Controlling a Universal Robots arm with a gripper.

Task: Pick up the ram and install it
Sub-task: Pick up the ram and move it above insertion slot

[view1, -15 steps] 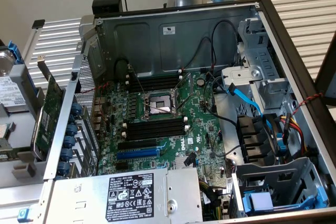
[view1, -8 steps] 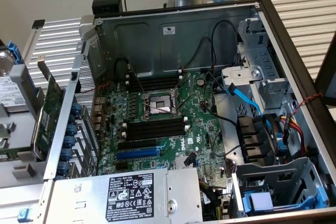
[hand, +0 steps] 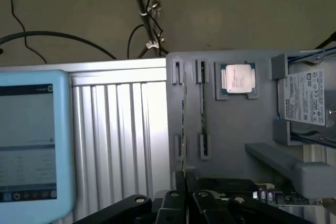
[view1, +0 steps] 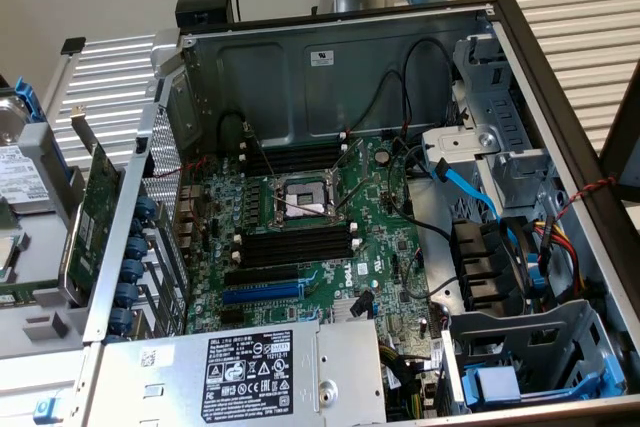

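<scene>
Carrying step after pick-up: the black gripper (hand: pixel 190 199), fingers closed on a ram stick, hung near another long thin green ram stick (hand: pixel 202 109) standing edgewise in a grey slotted tray (hand: pixel 231 129).

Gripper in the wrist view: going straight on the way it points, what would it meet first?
The gripper aims at the grey tray; likely first the other ram standing on edge there, or the tray itself. Depth is unclear.
</scene>
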